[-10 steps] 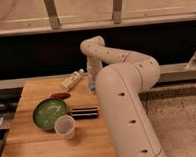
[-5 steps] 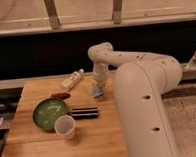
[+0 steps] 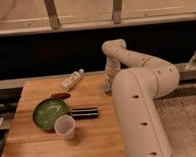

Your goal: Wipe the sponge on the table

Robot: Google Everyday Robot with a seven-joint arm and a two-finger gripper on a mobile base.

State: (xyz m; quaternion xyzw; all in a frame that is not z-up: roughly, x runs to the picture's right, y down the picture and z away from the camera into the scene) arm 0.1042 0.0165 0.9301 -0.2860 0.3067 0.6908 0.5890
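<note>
A: Biggest first?
B: Wooden tabletop [image 3: 95, 143], plank strips, filling lower left. Dark wall and pale ledge behind.
A: Next?
B: White arm [image 3: 143, 105], bulky, rising from bottom right and covering the tabletop's right edge. Bent over at the top, then dropping toward the far right part of the wood.
A: On the wood?
B: Green plate [image 3: 47, 113], left of centre. White tube [image 3: 72, 79], lying slantwise near the far edge, well apart from the plate. Dark flat bar [image 3: 84, 113] just right of the plate, approx. at its rim; touching or not, can't tell. Pale cup [image 3: 65, 126], upright, just in front of the plate, overlapping its near rim in view. Small reddish-brown obj. [image 3: 60, 96] just beyond the plate.
A: Sponge?
B: Light-blue sponge [image 3: 108, 86], far right of the tabletop, directly below the wrist, beside the arm's big link. Held up off the wood.
A: Jaws?
B: At the wrist end, right over the sponge, mostly hidden behind the arm. Closed. Gripping the sponge.
</note>
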